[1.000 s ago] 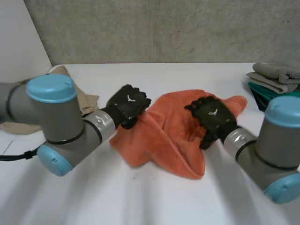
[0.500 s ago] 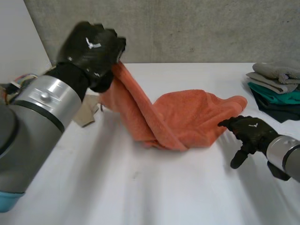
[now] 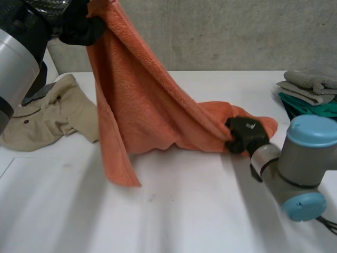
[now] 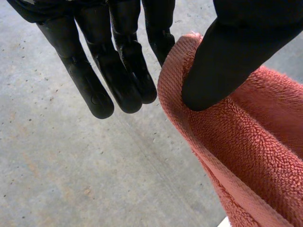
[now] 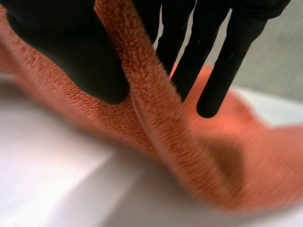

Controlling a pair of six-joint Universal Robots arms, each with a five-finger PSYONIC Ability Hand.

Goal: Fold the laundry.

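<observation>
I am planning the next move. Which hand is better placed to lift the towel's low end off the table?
Right hand: it pinches the orange towel at its low end near the table, while the left hand holds the other end high up.

A: Up high, black?
B: The right hand (image 5: 71, 52) — fat thumb on one side, straight fingers (image 5: 215, 71) on the other.
A: And squeezed between?
B: Fuzzy edge of the orange towel (image 5: 156, 127), standing up like a ridge.
A: Lower down?
B: Just white table (image 5: 57, 179) under the towel, more orange behind the fingers — bit of grey wall (image 5: 279, 61) past them.
</observation>
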